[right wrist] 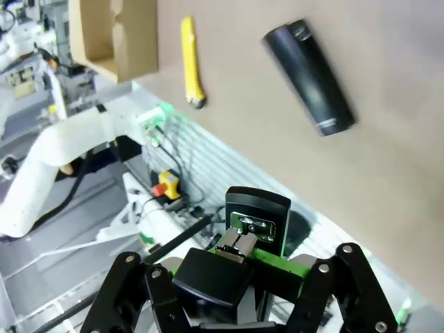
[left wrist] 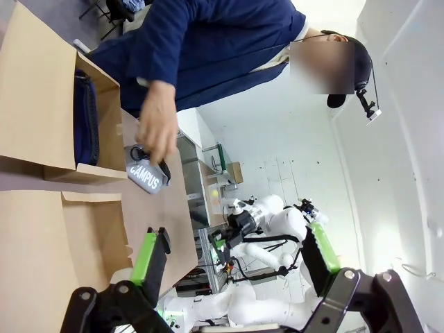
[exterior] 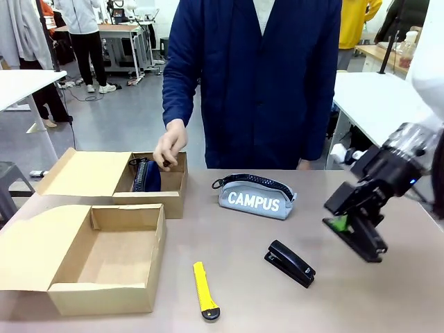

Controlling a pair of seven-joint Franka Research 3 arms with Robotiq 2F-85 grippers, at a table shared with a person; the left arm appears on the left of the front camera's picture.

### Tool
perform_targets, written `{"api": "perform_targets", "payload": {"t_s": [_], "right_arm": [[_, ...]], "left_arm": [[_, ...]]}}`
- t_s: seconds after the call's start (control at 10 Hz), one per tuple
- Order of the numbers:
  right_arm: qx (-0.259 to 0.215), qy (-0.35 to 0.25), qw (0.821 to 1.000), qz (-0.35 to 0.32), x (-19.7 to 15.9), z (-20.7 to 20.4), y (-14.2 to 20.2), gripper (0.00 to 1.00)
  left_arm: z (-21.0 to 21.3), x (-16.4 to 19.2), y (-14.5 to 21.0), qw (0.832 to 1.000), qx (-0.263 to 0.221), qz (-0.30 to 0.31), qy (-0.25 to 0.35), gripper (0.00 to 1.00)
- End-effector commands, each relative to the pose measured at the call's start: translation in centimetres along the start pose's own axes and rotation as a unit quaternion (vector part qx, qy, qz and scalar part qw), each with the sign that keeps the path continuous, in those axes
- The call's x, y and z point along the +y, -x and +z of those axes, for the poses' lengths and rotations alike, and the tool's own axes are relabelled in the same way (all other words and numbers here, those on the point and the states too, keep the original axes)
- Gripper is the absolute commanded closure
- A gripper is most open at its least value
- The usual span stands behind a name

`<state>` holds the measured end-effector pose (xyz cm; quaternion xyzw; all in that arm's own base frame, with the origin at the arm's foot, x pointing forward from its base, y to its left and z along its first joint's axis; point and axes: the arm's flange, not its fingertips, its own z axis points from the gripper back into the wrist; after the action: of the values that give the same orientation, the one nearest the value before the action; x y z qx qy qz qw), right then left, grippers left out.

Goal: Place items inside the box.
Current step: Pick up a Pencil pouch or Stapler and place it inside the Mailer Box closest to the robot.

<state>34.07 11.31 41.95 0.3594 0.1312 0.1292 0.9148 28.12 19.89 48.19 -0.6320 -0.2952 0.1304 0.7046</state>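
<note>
The wide, shallow box (exterior: 104,263) lies open at the table's front left, its flap folded out to the left. The grey "CAMPUS" pouch (exterior: 257,198) rests mid-table and shows again in the left wrist view (left wrist: 147,177). A black stapler (exterior: 290,262) sits right of centre, closer to me, and appears near the top of the right wrist view (right wrist: 310,76). My right gripper (exterior: 354,232) hovers above the table to the right of the stapler, shut on another black stapler. My left gripper (left wrist: 234,253) is open, its green-padded fingers (left wrist: 149,253) spread wide with nothing between them.
A smaller cardboard box (exterior: 149,184) behind the big one holds a dark item, and the person's hand (exterior: 170,149) is at its rim. A yellow utility knife (exterior: 203,288) lies near the front edge, between the big box and the stapler.
</note>
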Motion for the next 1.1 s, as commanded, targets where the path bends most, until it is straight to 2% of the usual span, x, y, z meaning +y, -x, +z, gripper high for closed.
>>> {"api": "perform_targets", "payload": {"t_s": [0.0, 0.1, 0.2, 0.3, 0.4, 0.6, 0.8, 1.0], "right_arm": [[-0.030, -0.039, 0.999, -0.002, 1.8, -0.4, 2.3, 1.00], [-0.063, -0.007, 0.998, 0.012, 2.2, 1.1, 3.6, 1.00], [0.001, -0.017, 1.000, -0.001, 0.9, -1.2, 0.8, 1.00], [0.001, -0.017, 1.000, -0.001, 0.9, -1.2, 0.8, 1.00], [-0.018, -0.016, 1.000, 0.012, 1.9, -0.5, 2.3, 1.00], [-0.120, 0.045, 0.991, -0.036, 4.4, -3.1, 0.7, 1.00], [-0.142, 0.039, 0.989, -0.019, 7.0, -7.0, -0.6, 1.00], [-0.120, 0.015, 0.992, -0.017, 9.8, -9.0, -1.2, 1.00]], "left_arm": [[0.0, -0.2, 0.1, 1.000, 0.001, -0.006, 0.005, 0.00], [0.0, -0.2, 0.1, 1.000, 0.001, -0.006, 0.005, 0.00], [0.0, -0.2, 0.1, 1.000, 0.001, -0.006, 0.005, 0.00], [0.0, -0.2, 0.1, 1.000, 0.001, -0.006, 0.005, 0.00], [0.0, -0.2, 0.1, 1.000, 0.001, -0.006, 0.005, 0.00], [0.0, -0.2, 0.1, 1.000, 0.001, -0.006, 0.005, 0.00], [0.0, -0.2, 0.1, 1.000, 0.001, -0.006, 0.005, 0.00], [0.0, -0.2, 0.1, 1.000, 0.001, -0.006, 0.005, 0.00]]}}
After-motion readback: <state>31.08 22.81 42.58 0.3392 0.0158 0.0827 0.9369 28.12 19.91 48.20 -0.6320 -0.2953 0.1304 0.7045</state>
